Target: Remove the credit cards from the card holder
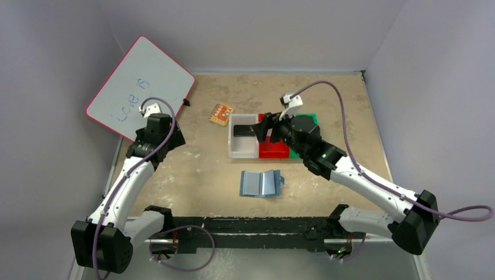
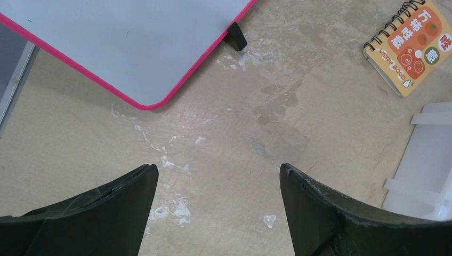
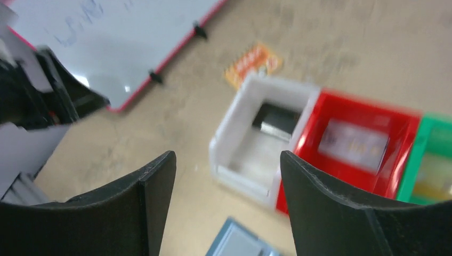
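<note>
The card holder (image 1: 261,182) is lying open on the surface (image 1: 192,175), pocketed side facing up, between the two arms and on the near side of a row of three bins. The right hand (image 3: 226,160) is hovering over the white bin (image 1: 231,140) and red bin (image 1: 271,153), released, its fingers spread with nothing between them. A black card (image 1: 244,129) is lying in the white bin and a silver-grey card (image 3: 354,143) in the red bin. The green bin (image 3: 434,149) is showing a yellowish shape too blurred to name. The left hand (image 2: 217,170) is hanging over bare surface at the far left, beside the whiteboard (image 2: 122,42), fingers wide and gripping nothing. An orange notebook (image 1: 222,112) is lying just beyond the white bin.
</note>
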Available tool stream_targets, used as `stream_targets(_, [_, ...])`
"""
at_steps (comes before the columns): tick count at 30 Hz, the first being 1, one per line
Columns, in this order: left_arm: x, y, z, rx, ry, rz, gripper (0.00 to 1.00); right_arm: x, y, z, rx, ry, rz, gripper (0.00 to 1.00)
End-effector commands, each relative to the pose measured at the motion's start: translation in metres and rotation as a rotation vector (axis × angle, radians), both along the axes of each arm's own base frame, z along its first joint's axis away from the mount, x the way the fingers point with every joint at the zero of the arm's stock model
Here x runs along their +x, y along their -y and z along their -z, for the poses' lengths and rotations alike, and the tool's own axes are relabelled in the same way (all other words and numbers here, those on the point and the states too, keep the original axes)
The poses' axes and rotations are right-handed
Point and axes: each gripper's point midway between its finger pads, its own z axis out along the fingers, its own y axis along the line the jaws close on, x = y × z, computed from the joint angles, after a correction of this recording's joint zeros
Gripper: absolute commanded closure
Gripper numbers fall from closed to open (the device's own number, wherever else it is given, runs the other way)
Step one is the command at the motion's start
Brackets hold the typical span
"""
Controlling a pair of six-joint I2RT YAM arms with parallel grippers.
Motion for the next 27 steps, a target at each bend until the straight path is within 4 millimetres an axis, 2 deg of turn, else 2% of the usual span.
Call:
stream_targets(1, [0.006, -0.003, -0.014, 0.003, 0.05, -0.016, 0.16, -0.045, -0.013, 0.087, 0.068, -0.384, 0.011, 0.31])
stream_targets(2, [0.006, -0.003, -0.014, 0.004, 0.049, -0.015, 0.16, -0.053, -0.013, 0.1, 0.033, -0.393, 0.086, 0.32])
stream_targets(5, [0.006, -0.003, -0.014, 0.007, 0.047, -0.017, 0.15, -0.093, -0.02, 0.143, -0.078, -0.493, 0.218, 0.29])
stream_targets(7, [0.006, -0.003, -0.013, 0.006, 0.044, -0.014, 0.14, -0.111, -0.017, 0.17, -0.153, -0.557, 0.306, 0.3])
stream_targets(9, [0.005, -0.004, -0.014, 0.01, 0.046, -0.02, 0.14, -0.13, -0.021, 0.187, -0.222, -0.578, 0.342, 0.31])
stream_targets(10, [0.005, -0.005, -0.015, 0.013, 0.048, -0.025, 0.14, -0.14, -0.03, 0.19, -0.24, -0.584, 0.334, 0.31])
stream_targets(12, [0.005, -0.006, -0.015, 0.017, 0.049, -0.029, 0.14, -0.152, -0.034, 0.205, -0.272, -0.617, 0.378, 0.34])
stream_targets(15, [0.005, -0.006, -0.014, 0.017, 0.046, -0.029, 0.14, -0.157, -0.036, 0.216, -0.305, -0.636, 0.416, 0.36])
stream_targets(20, [0.006, -0.005, -0.012, 0.017, 0.038, -0.026, 0.14, -0.159, -0.044, 0.216, -0.269, -0.643, 0.347, 0.38])
stream_targets(27, [0.006, -0.005, -0.011, 0.015, 0.036, -0.025, 0.14, -0.145, -0.049, 0.224, -0.273, -0.684, 0.313, 0.4])
